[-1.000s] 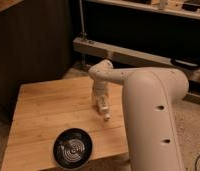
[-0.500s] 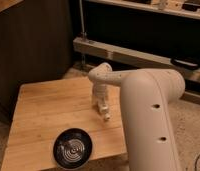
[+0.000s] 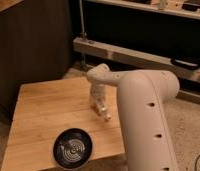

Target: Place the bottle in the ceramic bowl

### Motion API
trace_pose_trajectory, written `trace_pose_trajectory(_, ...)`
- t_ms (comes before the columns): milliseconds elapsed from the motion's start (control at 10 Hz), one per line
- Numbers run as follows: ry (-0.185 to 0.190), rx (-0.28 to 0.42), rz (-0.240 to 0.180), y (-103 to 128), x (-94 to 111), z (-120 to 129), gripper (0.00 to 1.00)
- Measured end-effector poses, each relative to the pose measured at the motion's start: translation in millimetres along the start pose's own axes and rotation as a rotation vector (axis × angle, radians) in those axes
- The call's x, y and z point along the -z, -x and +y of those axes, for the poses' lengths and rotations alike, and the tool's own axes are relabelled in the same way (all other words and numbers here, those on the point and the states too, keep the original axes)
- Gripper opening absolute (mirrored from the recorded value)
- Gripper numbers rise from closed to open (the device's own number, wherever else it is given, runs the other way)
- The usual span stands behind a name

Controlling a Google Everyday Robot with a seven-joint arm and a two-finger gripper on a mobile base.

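Note:
The ceramic bowl (image 3: 73,148) is round, glossy and black with pale rings inside. It stands near the front edge of the wooden table (image 3: 40,112). My gripper (image 3: 99,106) hangs from the white arm (image 3: 143,115) and reaches down to the table's right part, behind and to the right of the bowl. A small white shape at its lower end looks like the bottle (image 3: 105,115), low at the tabletop. The gripper hides most of it, and I cannot tell whether it is held.
The table's right edge is hidden behind the arm. A dark wall panel (image 3: 33,45) stands behind the table on the left. A metal shelf frame with a rail (image 3: 143,55) stands behind on the right. The floor is speckled.
The arm's large white link has shifted slightly. The gripper stays at the same spot on the table's right part. The bowl has not moved.

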Motion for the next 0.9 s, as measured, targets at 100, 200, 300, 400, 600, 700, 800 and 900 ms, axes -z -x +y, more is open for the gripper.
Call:
trace_pose_trajectory(100, 0.029, 0.031, -0.028, 2.1, 12.5, 5.7, 0.05)
trace_pose_trajectory(200, 0.053, 0.062, -0.057, 3.9, 27.3, 11.4, 0.01)
trace_pose_trajectory(300, 0.078, 0.098, -0.087, 4.6, 45.3, 19.0, 0.00)
trace_pose_trajectory(400, 0.117, 0.154, -0.130, 4.2, 75.1, 31.0, 0.00)
trace_pose_trajectory(600, 0.203, 0.267, -0.187, -1.2, 120.9, 60.1, 0.00)
trace_pose_trajectory(700, 0.265, 0.337, -0.208, -9.4, 144.0, 80.9, 0.00)
trace_pose_trajectory(800, 0.330, 0.417, -0.230, -20.3, 163.4, 105.1, 0.00)
trace_pose_trajectory(900, 0.376, 0.477, -0.250, -27.4, 177.7, 123.7, 0.00)
